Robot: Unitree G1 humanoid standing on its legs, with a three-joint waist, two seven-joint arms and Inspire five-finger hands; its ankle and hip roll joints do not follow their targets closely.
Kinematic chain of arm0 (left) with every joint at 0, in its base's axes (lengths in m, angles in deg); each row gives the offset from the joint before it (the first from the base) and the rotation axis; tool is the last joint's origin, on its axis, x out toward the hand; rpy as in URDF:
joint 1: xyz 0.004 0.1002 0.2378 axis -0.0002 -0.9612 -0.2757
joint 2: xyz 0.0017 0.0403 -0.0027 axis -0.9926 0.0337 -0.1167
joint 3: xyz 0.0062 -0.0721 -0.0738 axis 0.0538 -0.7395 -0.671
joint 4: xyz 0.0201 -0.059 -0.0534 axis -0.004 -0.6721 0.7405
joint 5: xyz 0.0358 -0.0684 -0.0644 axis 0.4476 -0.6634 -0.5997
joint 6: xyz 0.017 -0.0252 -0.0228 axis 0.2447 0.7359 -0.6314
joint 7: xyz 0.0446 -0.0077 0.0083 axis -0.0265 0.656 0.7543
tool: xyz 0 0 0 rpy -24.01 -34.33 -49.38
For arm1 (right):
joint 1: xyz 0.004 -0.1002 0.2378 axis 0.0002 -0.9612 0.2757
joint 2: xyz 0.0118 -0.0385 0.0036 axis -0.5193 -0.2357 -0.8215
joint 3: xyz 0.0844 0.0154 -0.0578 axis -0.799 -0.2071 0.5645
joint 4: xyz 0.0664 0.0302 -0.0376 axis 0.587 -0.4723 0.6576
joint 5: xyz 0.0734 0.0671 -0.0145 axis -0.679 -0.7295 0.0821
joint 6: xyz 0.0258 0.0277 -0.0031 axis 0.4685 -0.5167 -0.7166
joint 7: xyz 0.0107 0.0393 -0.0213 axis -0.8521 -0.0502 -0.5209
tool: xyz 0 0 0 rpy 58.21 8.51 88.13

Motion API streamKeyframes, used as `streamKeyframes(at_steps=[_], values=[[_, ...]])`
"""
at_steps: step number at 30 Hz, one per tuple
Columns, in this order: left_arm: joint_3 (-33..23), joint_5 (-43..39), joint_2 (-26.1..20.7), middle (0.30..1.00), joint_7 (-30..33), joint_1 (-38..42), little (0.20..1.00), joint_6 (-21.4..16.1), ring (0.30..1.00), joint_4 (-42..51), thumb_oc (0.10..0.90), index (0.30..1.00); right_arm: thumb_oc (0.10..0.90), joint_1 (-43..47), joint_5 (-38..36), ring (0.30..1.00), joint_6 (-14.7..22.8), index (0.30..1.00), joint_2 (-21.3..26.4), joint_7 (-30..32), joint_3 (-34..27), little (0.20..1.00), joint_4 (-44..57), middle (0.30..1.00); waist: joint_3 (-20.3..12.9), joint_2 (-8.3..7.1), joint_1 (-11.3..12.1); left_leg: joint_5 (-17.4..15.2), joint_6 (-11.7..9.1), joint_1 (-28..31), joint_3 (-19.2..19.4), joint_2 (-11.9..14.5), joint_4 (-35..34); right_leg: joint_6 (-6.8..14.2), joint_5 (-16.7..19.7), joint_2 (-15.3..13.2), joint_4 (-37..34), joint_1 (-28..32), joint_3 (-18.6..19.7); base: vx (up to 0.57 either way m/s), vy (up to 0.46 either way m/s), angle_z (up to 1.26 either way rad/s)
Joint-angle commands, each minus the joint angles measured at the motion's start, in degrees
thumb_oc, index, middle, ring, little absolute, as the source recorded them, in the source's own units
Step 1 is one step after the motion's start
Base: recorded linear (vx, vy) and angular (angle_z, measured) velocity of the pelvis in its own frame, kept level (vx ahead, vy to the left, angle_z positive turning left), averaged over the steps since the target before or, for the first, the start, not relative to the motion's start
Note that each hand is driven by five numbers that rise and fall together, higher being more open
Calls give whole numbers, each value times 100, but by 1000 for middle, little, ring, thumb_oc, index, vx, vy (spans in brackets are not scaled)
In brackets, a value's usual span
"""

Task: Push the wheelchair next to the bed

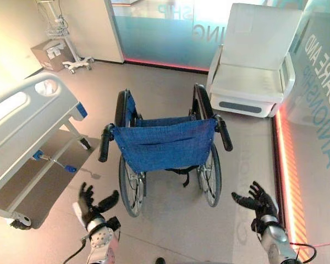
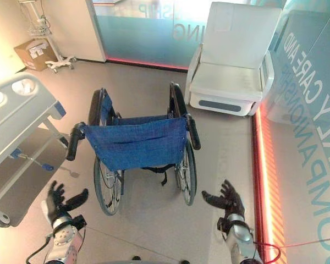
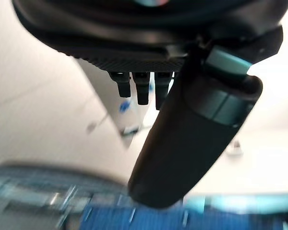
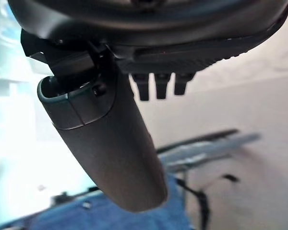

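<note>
A wheelchair [image 1: 164, 144] with a blue cloth back stands mid-floor, its back towards me and two black push handles [image 1: 105, 143] [image 1: 224, 133] sticking out at either side. The hospital bed [image 1: 22, 121], white with blue corner pieces, stands at the left. My left hand [image 1: 93, 205] is open, below and short of the left handle, touching nothing. My right hand [image 1: 258, 202] is open too, low at the right, apart from the right handle. In the wrist views the left hand's thumb [image 3: 192, 139] and the right hand's thumb [image 4: 110, 143] stand straight over blue cloth.
A white recliner chair [image 1: 256, 66] stands behind the wheelchair at the right. A glass wall with a red light strip [image 1: 291, 181] runs along the right side. A cardboard box [image 1: 50, 54] and a wheeled stand [image 1: 71, 61] sit at the back left.
</note>
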Motion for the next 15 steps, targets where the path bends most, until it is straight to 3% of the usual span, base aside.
streamKeyframes(at_steps=[1,7,15], values=[[-120,537,-655,900,682,840,900,-369,900,146,800,900,800,572,-391,900,741,900,389,254,-260,900,676,900,-342,-160,0,-476,29,128,173,-324,20,15,-86,-21,181,-55,161,0,0,0],[-491,897,-1156,900,814,1027,900,-280,900,1137,800,900,800,735,-227,900,739,900,699,295,-612,900,2114,900,-387,-144,-19,-479,29,119,169,-328,20,27,-80,-29,103,-22,170,0,0,0],[-499,1026,-1553,900,892,1323,900,-85,900,1909,800,900,800,1064,-27,900,714,900,864,602,-545,900,2932,900,-440,-125,-14,-459,21,86,170,-336,20,34,-81,-34,56,-12,160,0,0,0]])
